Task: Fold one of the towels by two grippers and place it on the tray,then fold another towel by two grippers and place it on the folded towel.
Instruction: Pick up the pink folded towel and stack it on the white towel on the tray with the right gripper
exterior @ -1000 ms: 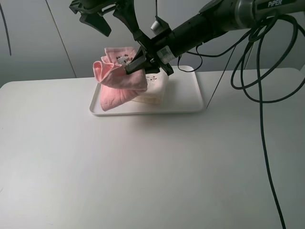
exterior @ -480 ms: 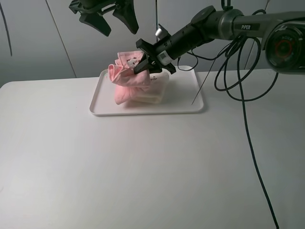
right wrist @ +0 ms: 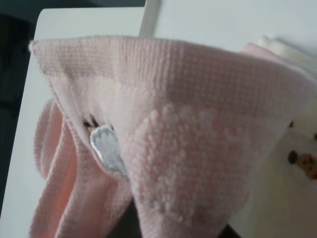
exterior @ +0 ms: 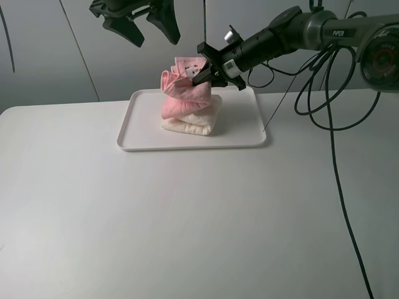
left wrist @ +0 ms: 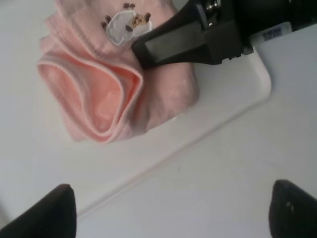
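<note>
White walls stand behind the white table point(exterior: 187, 218), where a white tray point(exterior: 140, 142) holds a folded cream towel point(exterior: 190, 124) with the pink towel point(exterior: 181, 93) bunched on top of it. The right end effector point(exterior: 201, 73) is clamped on the pink towel's top edge, and the left end effector point(exterior: 140, 22) hangs above with its fingers wide apart and nothing in them. To do this well, I think the right one should come down gently, lay the pink towel flat on the cream one, then let go.

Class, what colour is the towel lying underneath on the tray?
Cream-white towel, beneath the pink towel; clearest in the exterior high view.
</note>
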Available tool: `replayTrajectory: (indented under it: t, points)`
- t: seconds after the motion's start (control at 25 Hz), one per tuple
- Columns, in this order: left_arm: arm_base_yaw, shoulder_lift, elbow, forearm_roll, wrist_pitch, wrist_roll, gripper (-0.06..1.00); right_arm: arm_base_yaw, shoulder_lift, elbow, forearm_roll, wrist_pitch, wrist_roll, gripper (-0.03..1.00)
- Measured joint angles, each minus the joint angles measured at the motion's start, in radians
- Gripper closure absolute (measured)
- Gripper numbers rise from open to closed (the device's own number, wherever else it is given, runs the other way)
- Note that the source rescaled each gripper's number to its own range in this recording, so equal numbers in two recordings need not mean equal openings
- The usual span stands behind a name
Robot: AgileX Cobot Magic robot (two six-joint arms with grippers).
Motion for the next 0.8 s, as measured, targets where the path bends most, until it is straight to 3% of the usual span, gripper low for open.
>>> replayTrajectory:
  t: [0.36, 0.44, 0.6, 0.68, 0.8]
  points:
    - [0.0, 0.0, 0.0, 0.0, 0.0, 0.0, -0.06, 0.0, 0.038, 0.0, -0.041, -0.06, 0.032, 0.83]
    - [0.0, 0.0, 0.0, 0.0, 0.0, 0.0, -0.06, 0.0, 0.038, 0.0, -0.088, -0.084, 0.057, 0.71]
    - [0.0, 0.0, 0.0, 0.0, 0.0, 0.002, -0.06, 0.0, 0.038, 0.0, -0.156, -0.104, 0.079, 0.29]
    - [0.0, 0.0, 0.0, 0.0, 0.0, 0.002, -0.06, 0.0, 0.038, 0.0, -0.164, -0.104, 0.079, 0.21]
    - [0.0, 0.0, 0.0, 0.0, 0.0, 0.002, -0.06, 0.0, 0.038, 0.0, -0.166, -0.082, 0.081, 0.19]
